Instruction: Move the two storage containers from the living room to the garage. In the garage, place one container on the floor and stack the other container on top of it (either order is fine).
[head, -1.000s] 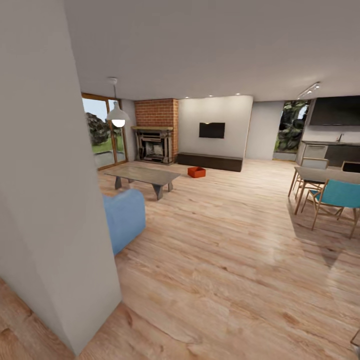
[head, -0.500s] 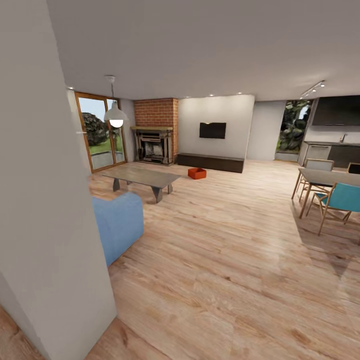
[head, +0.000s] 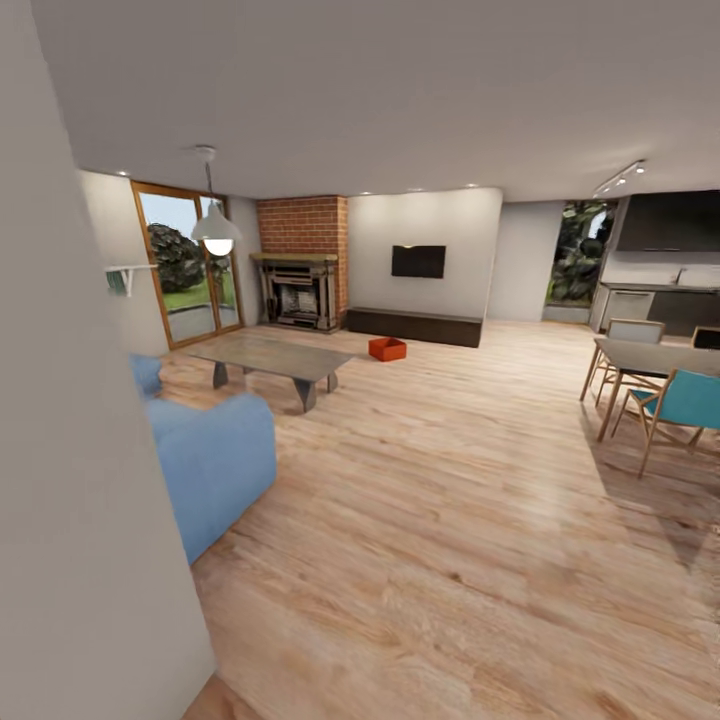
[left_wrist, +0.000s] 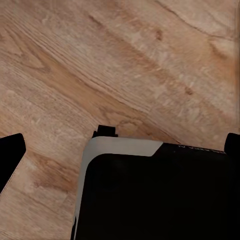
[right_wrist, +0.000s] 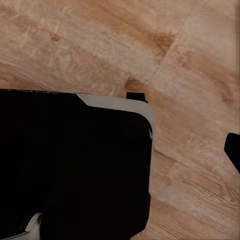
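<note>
1 orange-red storage container (head: 387, 348) upright on living room floor (head: 450, 520), long axis unclear, gripper states cannot tell

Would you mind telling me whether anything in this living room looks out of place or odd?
One orange-red storage container sits alone on the wood floor in front of the dark low cabinet, beyond the coffee table. Nothing looks spilled or damaged.

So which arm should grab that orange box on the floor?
Neither is placed yet: the storage container sits far off across the wood floor. Maybe right, since it lies just right of the head view's centre, but that could change.
</note>
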